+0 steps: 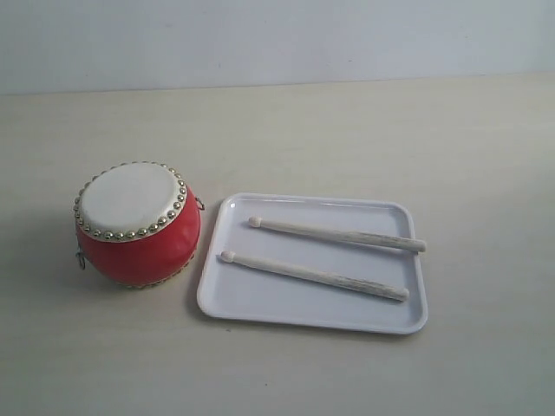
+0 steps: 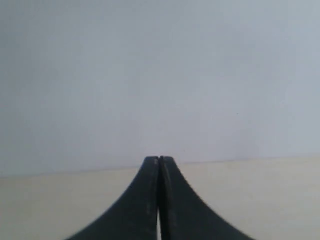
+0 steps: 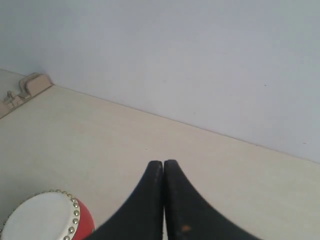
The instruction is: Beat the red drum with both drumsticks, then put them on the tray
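The left gripper (image 2: 159, 160) has its two dark fingers pressed tip to tip, with nothing between them. The right gripper (image 3: 163, 163) is closed the same way, its fingers meeting along a thin seam, and it too grips nothing. The lower part of each pair of fingers is cut off by the picture's edge.

Beyond the left gripper, its wrist camera takes in only a strip of pale table (image 2: 50, 200) and a blank grey-white wall (image 2: 150, 75). The right wrist camera adds part of the red drum (image 3: 47, 217): the cream skin, brass studs and a sliver of red body, cropped at the frame's edge. It also shows a small beige fitting (image 3: 27, 87) where table meets wall, too blurred to identify.

Only the exterior camera shows the full layout, though neither gripper appears in it. The drum stands upright on the table, with the white tray (image 1: 260, 299) just beside it on the right of that view. The two do not touch. Both sticks lie flat in the tray, roughly parallel and apart, with their bead tips toward the drum. The farther drumstick (image 1: 338, 235) lies nearer the wall and the nearer drumstick (image 1: 314, 275) nearer the camera.
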Controlling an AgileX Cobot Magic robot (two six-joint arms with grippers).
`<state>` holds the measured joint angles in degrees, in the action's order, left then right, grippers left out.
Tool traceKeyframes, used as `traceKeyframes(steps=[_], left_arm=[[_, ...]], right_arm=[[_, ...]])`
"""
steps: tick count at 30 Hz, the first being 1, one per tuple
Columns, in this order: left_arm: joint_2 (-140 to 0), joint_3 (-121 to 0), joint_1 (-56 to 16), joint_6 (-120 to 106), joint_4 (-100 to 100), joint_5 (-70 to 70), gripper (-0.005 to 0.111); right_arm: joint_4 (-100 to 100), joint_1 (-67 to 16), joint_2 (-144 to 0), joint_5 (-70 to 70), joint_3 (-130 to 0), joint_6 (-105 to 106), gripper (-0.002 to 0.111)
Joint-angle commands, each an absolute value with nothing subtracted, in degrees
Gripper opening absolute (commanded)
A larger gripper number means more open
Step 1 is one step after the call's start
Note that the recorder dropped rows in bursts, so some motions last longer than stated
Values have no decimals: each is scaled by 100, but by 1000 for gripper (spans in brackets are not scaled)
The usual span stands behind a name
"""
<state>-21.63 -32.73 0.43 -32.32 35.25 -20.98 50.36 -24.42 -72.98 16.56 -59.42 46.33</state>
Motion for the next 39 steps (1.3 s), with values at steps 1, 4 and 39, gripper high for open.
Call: traceKeyframes(steps=[1, 4, 39], left_arm=[[-1259, -2910, 58, -3171, 3523, -2152, 0], [-931, -2796, 58, -3171, 3513, -2152, 0], [0, -151, 67, 1471, -782, -1845, 0]], right_arm=[[5057, -2421, -7273, 1585, -5906, 4616, 0], [5057, -2421, -7273, 1596, -5906, 4616, 0], [5057, -2421, -7273, 1655, -5906, 4616, 0]])
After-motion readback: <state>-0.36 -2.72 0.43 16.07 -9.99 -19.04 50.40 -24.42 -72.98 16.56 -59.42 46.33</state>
